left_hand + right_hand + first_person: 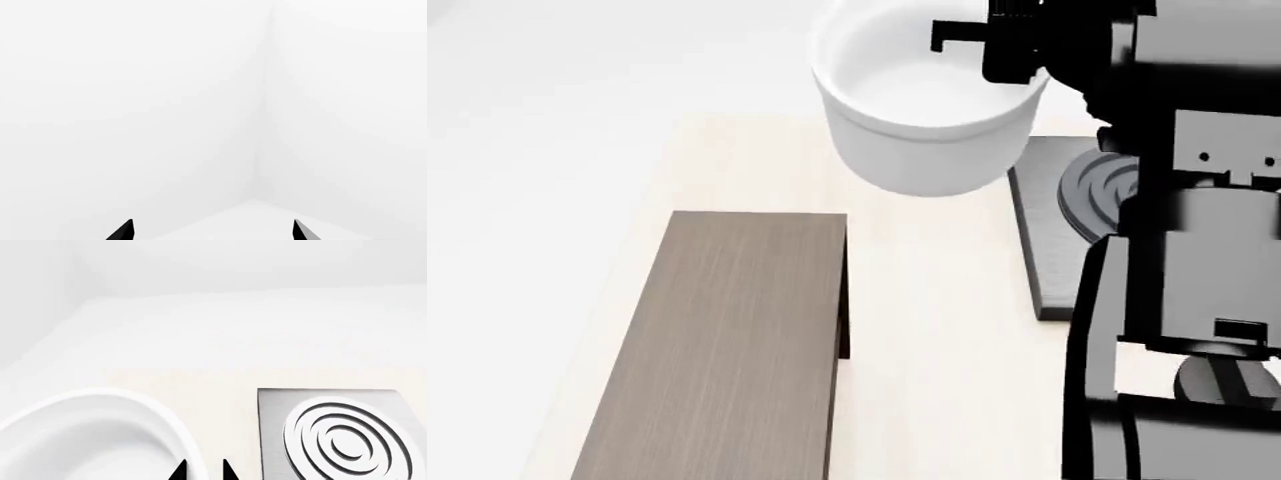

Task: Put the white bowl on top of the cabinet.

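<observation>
White bowl [924, 120], glossy, deep, thick-rimmed, rim clamped in right gripper [202, 471], aloft.

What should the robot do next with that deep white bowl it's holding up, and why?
Probably carry the deep glossy white bowl toward the robot's left and nearer, over the long wood-grain cabinet. The right gripper pinches its rim, holding it above the pale table, beside the grey ringed stove plate, not yet above the cabinet top.
</observation>
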Available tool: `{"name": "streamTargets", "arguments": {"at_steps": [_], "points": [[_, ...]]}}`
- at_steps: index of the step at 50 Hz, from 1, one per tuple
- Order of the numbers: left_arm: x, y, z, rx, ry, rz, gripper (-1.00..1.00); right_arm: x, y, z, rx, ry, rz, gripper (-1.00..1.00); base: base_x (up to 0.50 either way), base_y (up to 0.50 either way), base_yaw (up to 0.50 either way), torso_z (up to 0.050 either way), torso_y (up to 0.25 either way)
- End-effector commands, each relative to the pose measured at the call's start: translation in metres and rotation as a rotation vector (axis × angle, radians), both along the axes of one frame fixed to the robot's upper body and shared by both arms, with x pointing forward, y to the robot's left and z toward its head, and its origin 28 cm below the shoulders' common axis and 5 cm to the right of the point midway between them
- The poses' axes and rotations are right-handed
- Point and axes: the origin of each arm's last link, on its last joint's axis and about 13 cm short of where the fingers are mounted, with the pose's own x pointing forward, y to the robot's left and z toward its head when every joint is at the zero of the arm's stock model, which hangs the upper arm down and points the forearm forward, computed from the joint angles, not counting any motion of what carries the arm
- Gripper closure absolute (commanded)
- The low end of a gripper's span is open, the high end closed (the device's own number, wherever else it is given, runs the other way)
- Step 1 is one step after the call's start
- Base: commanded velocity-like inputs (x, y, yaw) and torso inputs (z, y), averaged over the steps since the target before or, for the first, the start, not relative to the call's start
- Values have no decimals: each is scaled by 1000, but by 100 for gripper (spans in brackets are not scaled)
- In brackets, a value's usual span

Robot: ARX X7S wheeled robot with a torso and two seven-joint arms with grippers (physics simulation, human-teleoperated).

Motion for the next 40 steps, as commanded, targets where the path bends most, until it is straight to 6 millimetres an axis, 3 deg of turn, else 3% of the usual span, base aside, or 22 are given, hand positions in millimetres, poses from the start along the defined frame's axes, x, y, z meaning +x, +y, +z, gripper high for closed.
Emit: {"name": "streamTargets", "arguments": {"at_steps": [1, 26, 40], "points": [[1, 0, -1, 7, 5, 1, -100, -19, 14, 5, 26, -40, 143, 100, 0, 0, 0, 0, 0], [0, -1, -1, 9, 9, 1, -100, -51, 28, 4, -26, -83, 297, 100, 0, 0, 0, 0, 1], [1, 1, -3, 14, 9, 6, -100, -67, 46, -6, -32, -72, 417, 100, 0, 0, 0, 1, 1]]}}
